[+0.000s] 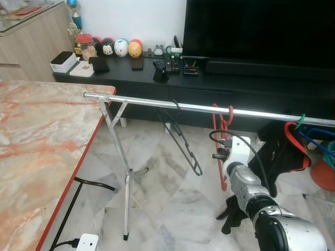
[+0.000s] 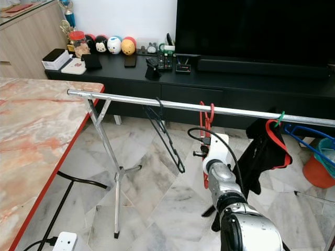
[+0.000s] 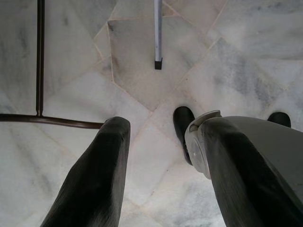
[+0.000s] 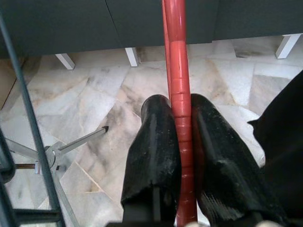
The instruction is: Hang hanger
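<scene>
Right wrist view: the right gripper (image 4: 182, 142) has its two black fingers (image 4: 151, 146) pressed tight on the red hanger (image 4: 179, 75), one on each side of its thin bar. The hanger is bright red plastic with little ridges along it.

In the eye views the red hanger's hook (image 1: 226, 114) sits over the silver rail (image 1: 199, 107), about the middle of the rail, and its body hangs straight down below. The right arm (image 1: 246, 183) reaches up to it from below.

A black wire hanger (image 1: 180, 138) hangs on the rail too, closer to the rail's left end, near the rack's silver legs (image 1: 123, 162). Near the rail's right end hang a black cloth on a green hanger (image 1: 285, 149) and a blue hanger (image 1: 319, 138).

Behind the rack is a long black TV cabinet (image 1: 209, 86) with small round toys (image 1: 120, 48) on its top left part. A pink marble table (image 1: 36, 141) with a red edge is on the left.

The left gripper (image 3: 156, 161) points down at the marble floor (image 3: 142, 85), its fingers spread apart with nothing between them.
</scene>
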